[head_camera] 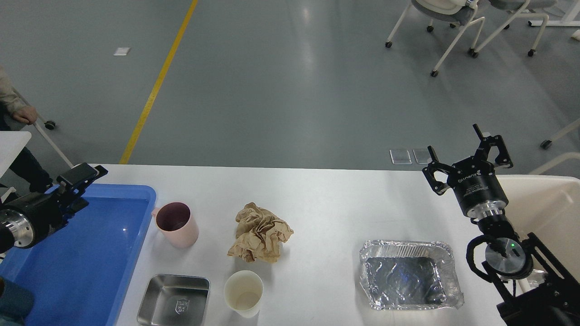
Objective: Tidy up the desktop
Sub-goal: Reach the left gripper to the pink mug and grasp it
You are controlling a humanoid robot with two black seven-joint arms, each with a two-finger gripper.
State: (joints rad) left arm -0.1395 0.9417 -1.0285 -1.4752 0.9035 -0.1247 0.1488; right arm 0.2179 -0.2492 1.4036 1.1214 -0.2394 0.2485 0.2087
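The white desktop (331, 199) carries a pink mug (176, 225), a crumpled brown paper (260, 232), a white paper cup (244, 292), a square steel dish (174, 306) and a foil tray (410, 280). My left gripper (84, 188) hovers over the far left corner of the blue tray (86, 258). It is turned sideways, looks open and holds nothing. My right gripper (463, 158) is open and empty. It points forward above the right end of the desktop, behind the foil tray.
A cream-coloured bin (550, 203) stands at the right, beside my right arm. The blue tray lies along the left edge. A person's hand (25, 114) shows at the far left. Wheeled chairs (453, 27) stand far behind on the grey floor.
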